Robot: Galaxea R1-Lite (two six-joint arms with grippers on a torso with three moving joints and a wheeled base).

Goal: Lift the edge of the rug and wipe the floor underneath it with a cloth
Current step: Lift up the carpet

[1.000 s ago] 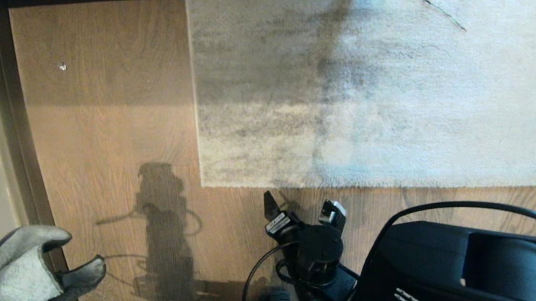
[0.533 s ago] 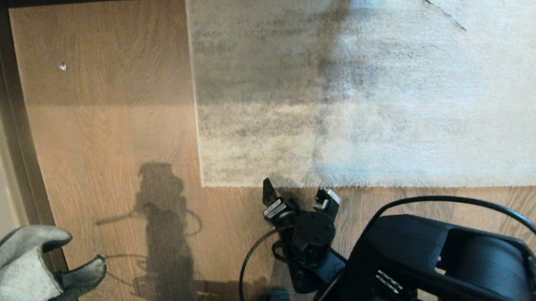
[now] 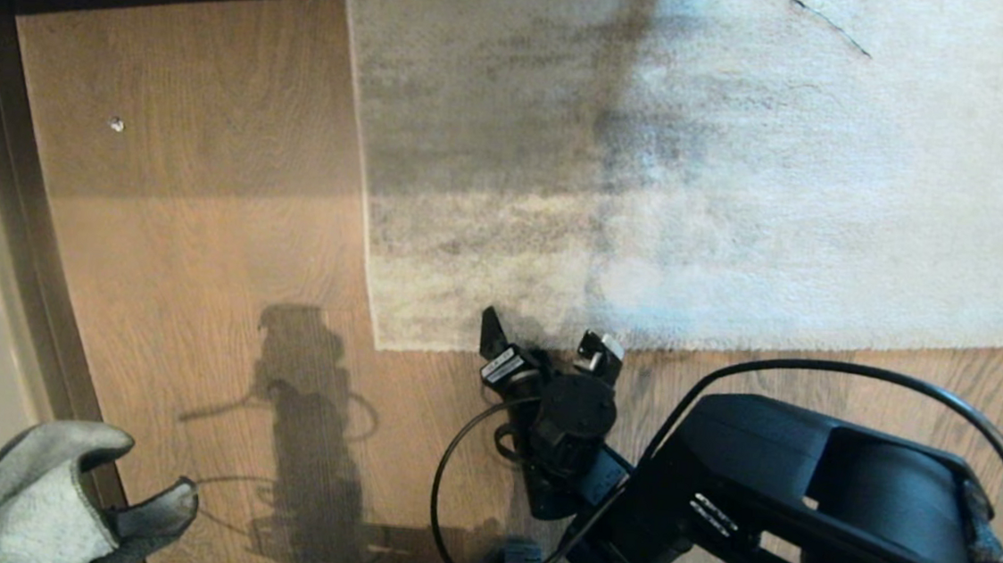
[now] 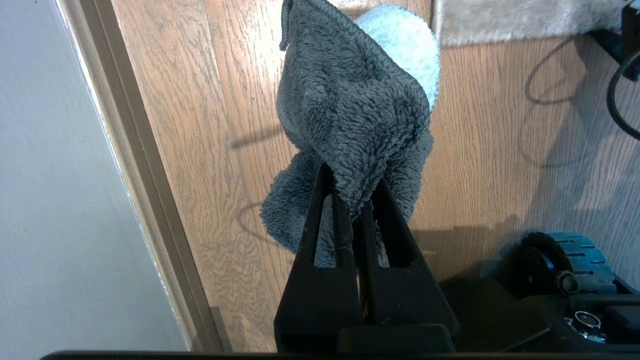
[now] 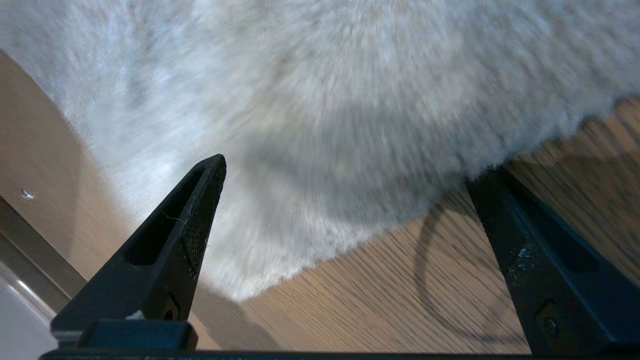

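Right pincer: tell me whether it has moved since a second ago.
Yes. The open right pincer has advanced from bare floor towards the rug edge; its tips now overlap that border near the corner.

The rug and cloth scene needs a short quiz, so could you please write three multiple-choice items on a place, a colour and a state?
1. Where is the right claw?
A. at the rug edge nearest the robot, close to its corner
B. against the skirting
C. over the middle of the rug

2. What colour is the cloth?
A. red
B. grey
C. yellow

3. How does the left claw stand?
A. open and empty
B. open over the rug
C. shut on the cloth

Answers:
1. A, its two fingers straddle the border above the floor in the head view.
2. B, dark grey pile with a paler face behind.
3. C, both fingers pinch a fold of it.
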